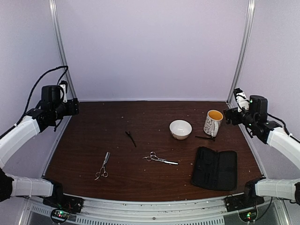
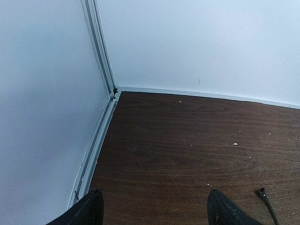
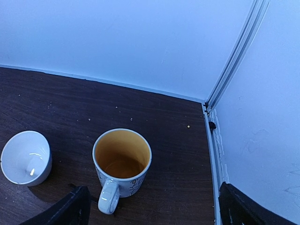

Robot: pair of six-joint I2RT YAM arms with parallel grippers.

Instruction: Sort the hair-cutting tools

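Two silver scissors lie on the brown table: one at the front left (image 1: pixel 102 166), one near the middle (image 1: pixel 160 159). A thin black stick (image 1: pixel 131 138) lies behind them; its tip shows in the left wrist view (image 2: pixel 268 205). A second black stick (image 1: pixel 205 138) lies in front of the mug. My left gripper (image 1: pixel 72 108) is raised over the far left corner, open and empty (image 2: pixel 154 213). My right gripper (image 1: pixel 228 116) is raised at the far right, open and empty (image 3: pixel 152 208), to the right of the mug.
A white bowl (image 1: pixel 180 129) (image 3: pixel 26 157) stands right of centre. A white mug with a yellow inside (image 1: pixel 213 122) (image 3: pixel 123 161) stands to its right. A flat black case (image 1: pixel 214 168) lies at the front right. White walls enclose the back and sides.
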